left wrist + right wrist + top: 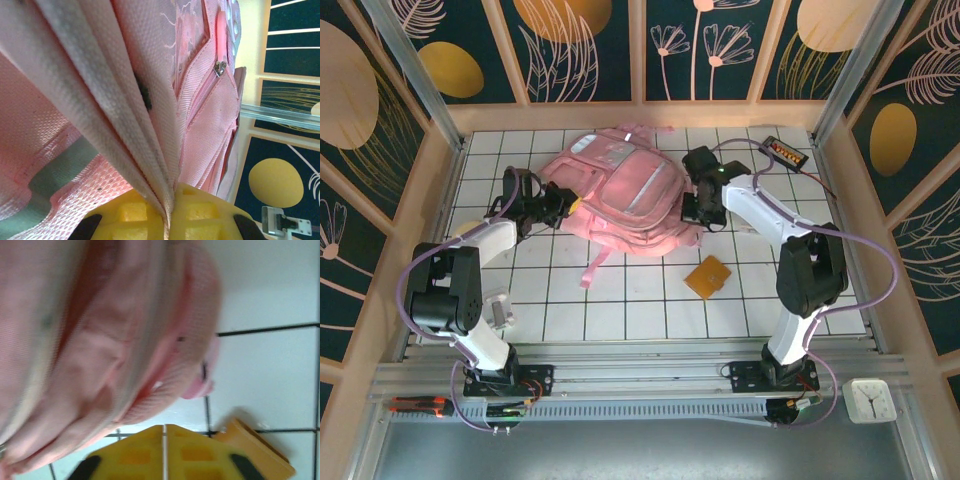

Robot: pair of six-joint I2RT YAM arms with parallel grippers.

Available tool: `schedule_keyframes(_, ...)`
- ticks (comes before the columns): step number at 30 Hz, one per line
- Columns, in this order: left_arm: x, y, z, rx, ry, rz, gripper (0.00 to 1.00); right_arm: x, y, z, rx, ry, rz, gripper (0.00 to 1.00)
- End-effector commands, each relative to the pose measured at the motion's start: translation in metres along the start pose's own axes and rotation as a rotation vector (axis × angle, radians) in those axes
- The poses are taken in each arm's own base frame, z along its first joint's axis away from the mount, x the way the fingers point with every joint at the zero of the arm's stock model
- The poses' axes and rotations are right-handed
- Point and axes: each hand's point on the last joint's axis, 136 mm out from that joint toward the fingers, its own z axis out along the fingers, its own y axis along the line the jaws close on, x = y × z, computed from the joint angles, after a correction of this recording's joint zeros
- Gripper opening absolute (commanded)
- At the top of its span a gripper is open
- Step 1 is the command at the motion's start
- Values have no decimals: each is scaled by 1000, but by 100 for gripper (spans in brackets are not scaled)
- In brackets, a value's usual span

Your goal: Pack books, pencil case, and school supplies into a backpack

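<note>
From above
Backpack: the pink backpack [620, 200] lies flat on the tabletop [620, 315], in the middle, closer to the far edge.
Left jaws: at the bag's left side, right on the cloth.
Right jaws: at the bag's right side, very near it. I cannot tell from here if they touch.
Orange pad: the orange pad [708, 277] lies on the bare tiles in the right half, nearer the near edge than the bag. It is not packed yet.
Black gadget: a black gadget [785, 152] sits in the far right corner. It is not part of the job.
Books and pencil case: I think they may be inside the bag by now, but I cannot tell.

Left wrist view
Left jaws: clamped on a fold of the backpack [200, 125]. The pink cloth runs down between the two yellow pads.
Zip: a small metal zip pull [219, 68] hangs on a pocket seam.

Right wrist view
Right jaws: the two yellow pads sit close together with just a thin slit between them. Nothing is in them.
Backpack: the bag [100, 340] is blurry and bulges just above the pads.
Orange pad: the pad [255, 450] lies on the tabletop [270, 290] just beside the pads.

How far along
Done: the bag is being held at one side.
Left: the orange pad must go in, and maybe the zip must close.
</note>
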Motion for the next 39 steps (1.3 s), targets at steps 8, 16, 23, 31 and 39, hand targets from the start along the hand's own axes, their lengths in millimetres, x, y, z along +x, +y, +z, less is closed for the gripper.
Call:
schedule_keyframes(8, -12, -44, -16, 119, -54, 73, 0, 47, 90, -13, -192, 43, -211, 52)
schedule_keyframes(16, -13, -43, -17, 116, -59, 62, 0, 44, 103, -1, -214, 50, -207, 49)
schedule_keyframes(23, -14, -44, -17, 121, -67, 53, 0, 50, 115, 9, -223, 87, -219, 39)
schedule_keyframes(31, -15, -43, -17, 121, -72, 45, 0, 56, 110, 17, -196, 104, -218, 26)
schedule_keyframes(39, -16, -42, -16, 112, -75, 51, 0, 54, 102, 15, -154, 97, -227, 0)
